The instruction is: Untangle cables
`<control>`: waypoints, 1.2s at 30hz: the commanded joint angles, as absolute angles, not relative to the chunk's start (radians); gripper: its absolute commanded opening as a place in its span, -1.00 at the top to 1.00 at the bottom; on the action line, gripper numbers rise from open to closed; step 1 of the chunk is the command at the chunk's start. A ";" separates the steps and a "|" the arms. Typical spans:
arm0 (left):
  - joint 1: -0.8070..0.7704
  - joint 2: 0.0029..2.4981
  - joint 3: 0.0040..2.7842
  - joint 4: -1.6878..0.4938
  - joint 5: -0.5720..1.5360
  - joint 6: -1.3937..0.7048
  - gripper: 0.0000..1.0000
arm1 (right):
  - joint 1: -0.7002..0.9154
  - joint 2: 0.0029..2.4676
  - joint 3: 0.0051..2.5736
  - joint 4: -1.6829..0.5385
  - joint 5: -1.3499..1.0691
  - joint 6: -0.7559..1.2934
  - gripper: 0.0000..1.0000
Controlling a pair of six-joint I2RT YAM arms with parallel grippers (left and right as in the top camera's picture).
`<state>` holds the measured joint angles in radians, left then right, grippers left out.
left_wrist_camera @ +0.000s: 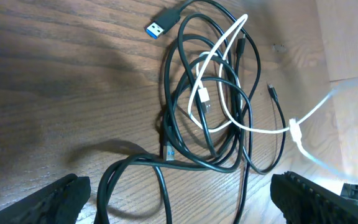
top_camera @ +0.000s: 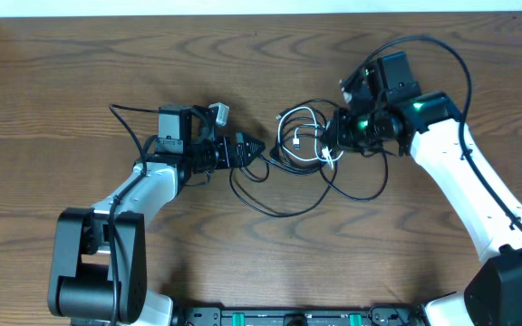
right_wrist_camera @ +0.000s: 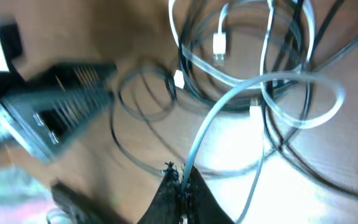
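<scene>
1. My right claw (right_wrist_camera: 180, 182) is pinched tight on the white cable (right_wrist_camera: 205, 127), at the pile's edge.
2. My left claw (left_wrist_camera: 180, 186) gapes wide, holding nothing, facing the heap.
3. The cables (top_camera: 304, 143) lie looped together mid-tabletop (top_camera: 80, 63), between both arms. I judge the untangling barely begun, with no cord separated.

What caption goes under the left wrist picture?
Open left gripper facing a tangle of black and white cables on a wooden table.
</scene>
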<state>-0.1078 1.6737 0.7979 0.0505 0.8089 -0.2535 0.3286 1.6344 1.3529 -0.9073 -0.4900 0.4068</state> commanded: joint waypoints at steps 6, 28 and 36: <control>-0.108 1.670 0.806 0.049 0.810 -0.240 -0.98 | 0.409 1.622 1.359 -0.992 -0.522 0.076 0.36; -0.108 1.670 0.806 0.049 0.810 -0.240 -0.98 | 0.424 1.665 1.353 -0.647 0.030 0.228 -0.50; -0.108 1.670 0.806 0.049 0.810 -0.240 -0.98 | 0.418 1.864 1.353 -0.384 0.038 0.072 -0.44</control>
